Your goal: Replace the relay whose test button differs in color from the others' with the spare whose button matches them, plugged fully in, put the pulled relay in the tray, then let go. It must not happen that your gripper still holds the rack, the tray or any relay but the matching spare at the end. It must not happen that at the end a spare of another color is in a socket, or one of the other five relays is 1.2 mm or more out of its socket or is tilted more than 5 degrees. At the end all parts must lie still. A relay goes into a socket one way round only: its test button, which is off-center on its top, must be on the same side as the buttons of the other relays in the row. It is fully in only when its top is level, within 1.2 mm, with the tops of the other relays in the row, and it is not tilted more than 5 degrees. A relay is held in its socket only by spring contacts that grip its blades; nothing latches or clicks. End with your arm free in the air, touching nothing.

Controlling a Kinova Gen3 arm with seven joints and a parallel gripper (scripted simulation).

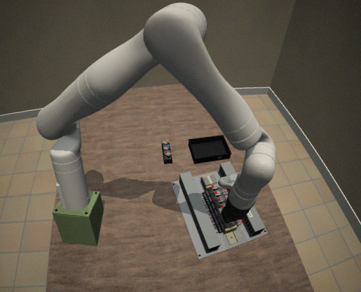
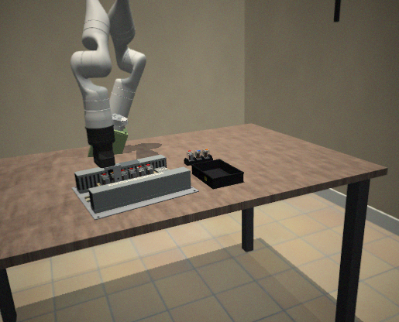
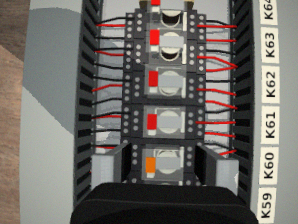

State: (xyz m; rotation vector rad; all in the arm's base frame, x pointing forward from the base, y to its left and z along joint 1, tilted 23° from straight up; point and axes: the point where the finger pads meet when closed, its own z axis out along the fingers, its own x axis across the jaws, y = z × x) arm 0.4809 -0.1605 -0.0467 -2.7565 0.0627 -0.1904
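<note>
The hand (image 1: 232,222) (image 2: 113,170) (image 3: 163,158) is spread wide over the relay row, its two fingers on either side of the orange-button relay (image 2: 112,176) (image 3: 163,164), which sits in the row (the label K60 (image 3: 269,166) is alongside) between red-button neighbours. Whether a finger touches its housing I cannot tell. The grey panel (image 1: 204,253) (image 2: 98,215) carrying the row lies toward the bench's (image 1: 133,253) (image 2: 279,162) right edge in the top view. Farther toward that view's far edge are the black tray (image 1: 228,156) (image 2: 226,179) and, just beside it, the small rack (image 1: 167,161) (image 2: 187,162). The matching red-button spare (image 1: 167,154) (image 2: 190,155) stands in the rack's end nearest the panel, with the blue spare (image 1: 166,148) (image 2: 197,155) in the middle and the orange spare (image 1: 165,143) (image 2: 205,153) at the other end.
</note>
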